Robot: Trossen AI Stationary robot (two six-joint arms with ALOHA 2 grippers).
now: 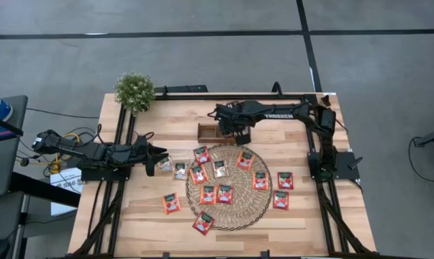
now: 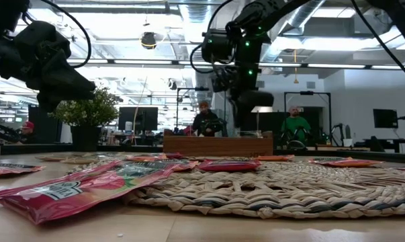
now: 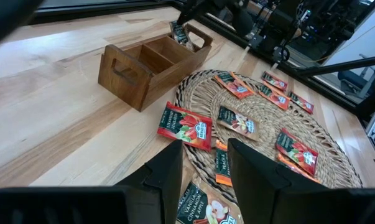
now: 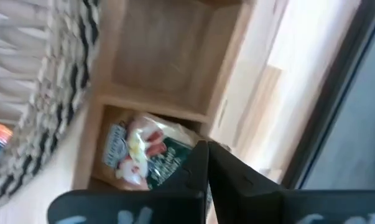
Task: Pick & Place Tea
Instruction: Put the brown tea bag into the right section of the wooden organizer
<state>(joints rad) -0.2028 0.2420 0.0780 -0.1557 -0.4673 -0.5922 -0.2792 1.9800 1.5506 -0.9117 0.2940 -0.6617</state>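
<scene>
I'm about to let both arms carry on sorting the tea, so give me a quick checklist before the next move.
1. Right gripper over the wooden tray: ok.
2. Sachet inside a tray compartment: ok, at the fingertips.
3. Sachet released: cannot tell.
4. Other compartment free: ok.
5. Left gripper open over a pale sachet: ok.
6. Arms apart: ok, left at the mat's left edge, right at the tray.

The wooden divided tray sits just beyond the round woven mat at its eleven o'clock. Tea sachets lie on the mat and spill off toward three and nine o'clock. The potted plant stands at the table's far left corner.
</scene>
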